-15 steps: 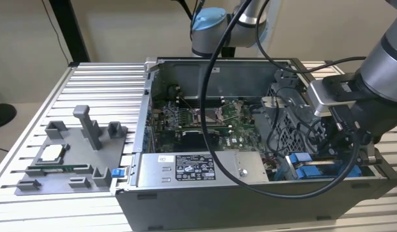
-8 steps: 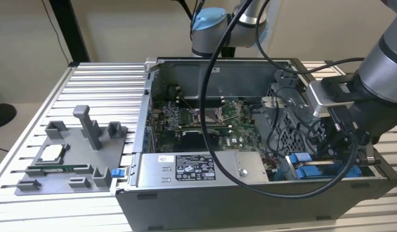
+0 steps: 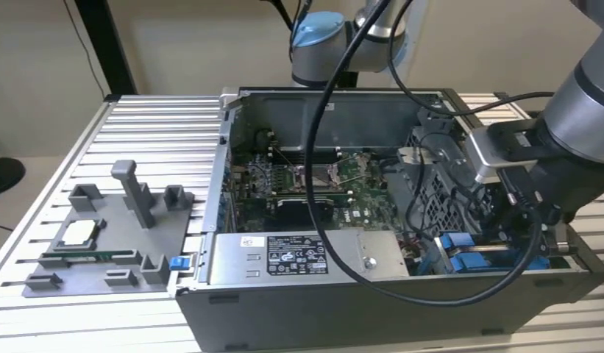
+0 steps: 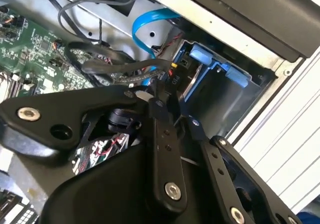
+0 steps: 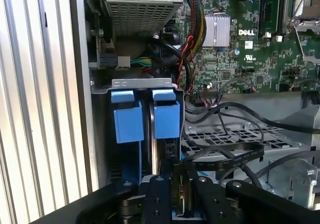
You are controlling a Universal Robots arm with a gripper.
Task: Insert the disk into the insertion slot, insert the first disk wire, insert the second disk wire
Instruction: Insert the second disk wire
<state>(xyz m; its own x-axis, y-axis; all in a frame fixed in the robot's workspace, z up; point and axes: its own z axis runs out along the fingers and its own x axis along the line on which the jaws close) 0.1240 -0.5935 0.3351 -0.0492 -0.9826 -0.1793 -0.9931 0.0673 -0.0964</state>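
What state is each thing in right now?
Computer case: side panel off, open.
Insertion slot: occupied, it seems.
Disk: apparently seated in the slot, edge-on.
Gripper: down inside the case at the slot.
Blue cable: looped inside the case.

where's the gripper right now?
In the exterior view the gripper is down inside the open computer case at the exterior view's right, just above the blue-railed insertion slot, beside the motherboard.
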